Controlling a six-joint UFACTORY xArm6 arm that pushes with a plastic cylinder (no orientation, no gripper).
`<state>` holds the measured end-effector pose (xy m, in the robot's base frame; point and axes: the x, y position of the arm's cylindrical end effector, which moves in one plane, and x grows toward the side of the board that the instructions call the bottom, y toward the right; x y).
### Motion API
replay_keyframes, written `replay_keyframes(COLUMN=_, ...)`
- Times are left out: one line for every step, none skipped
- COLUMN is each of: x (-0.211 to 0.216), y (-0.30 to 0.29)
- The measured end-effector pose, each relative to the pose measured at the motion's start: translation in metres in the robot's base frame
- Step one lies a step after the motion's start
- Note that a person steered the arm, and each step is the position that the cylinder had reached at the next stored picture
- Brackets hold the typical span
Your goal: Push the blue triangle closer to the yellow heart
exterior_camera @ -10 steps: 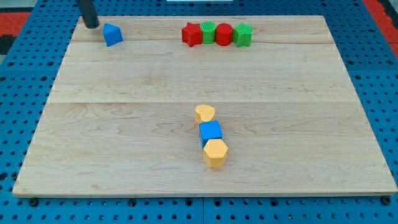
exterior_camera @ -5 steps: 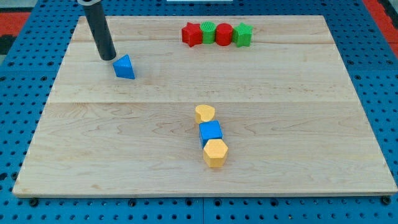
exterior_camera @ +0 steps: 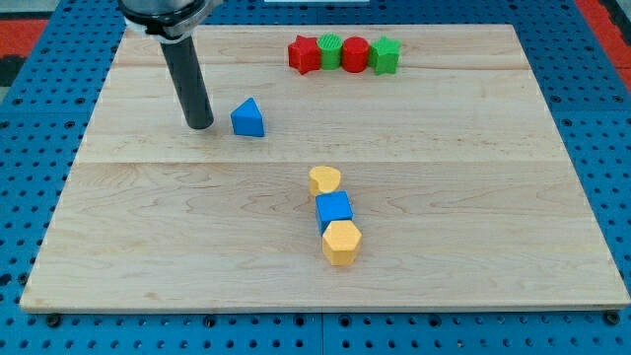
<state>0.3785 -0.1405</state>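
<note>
In the camera view, the wooden surface (exterior_camera: 197, 227) lies on a blue pegboard base (exterior_camera: 30, 148). The arm carries no hand, only a dark rod, so there is no opening or hold to report. My tip (exterior_camera: 200, 125) rests on the surface in the upper left part of the view, just beside the blue triangle (exterior_camera: 248, 118) on its left, with a narrow gap between them. The yellow heart (exterior_camera: 324, 179) sits near the middle of the surface, to the lower right of the blue triangle and clearly apart from it. Directly below the heart a blue cube (exterior_camera: 334, 208) touches it, and a yellow hexagon (exterior_camera: 342, 242) touches the cube's lower side. Along the view's top runs a tight row: a red star (exterior_camera: 304, 54), a green block (exterior_camera: 329, 46), a red cylinder (exterior_camera: 355, 52) and a green star (exterior_camera: 385, 55).
</note>
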Motion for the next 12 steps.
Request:
replay_keyframes(x=-0.001, y=0.029)
replay_keyframes(x=0.008, y=0.054)
replay_keyframes(x=-0.006, y=0.046)
replay_keyframes(x=-0.02, y=0.05)
replay_keyframes(x=-0.002, y=0.072)
replay_keyframes(x=0.032, y=0.082)
replay_keyframes(x=0.035, y=0.082)
replay_keyframes(x=0.015, y=0.082)
replay_keyframes(x=-0.008, y=0.092)
replay_keyframes(x=0.007, y=0.11)
replay_keyframes(x=0.031, y=0.118)
replay_keyframes(x=0.036, y=0.12)
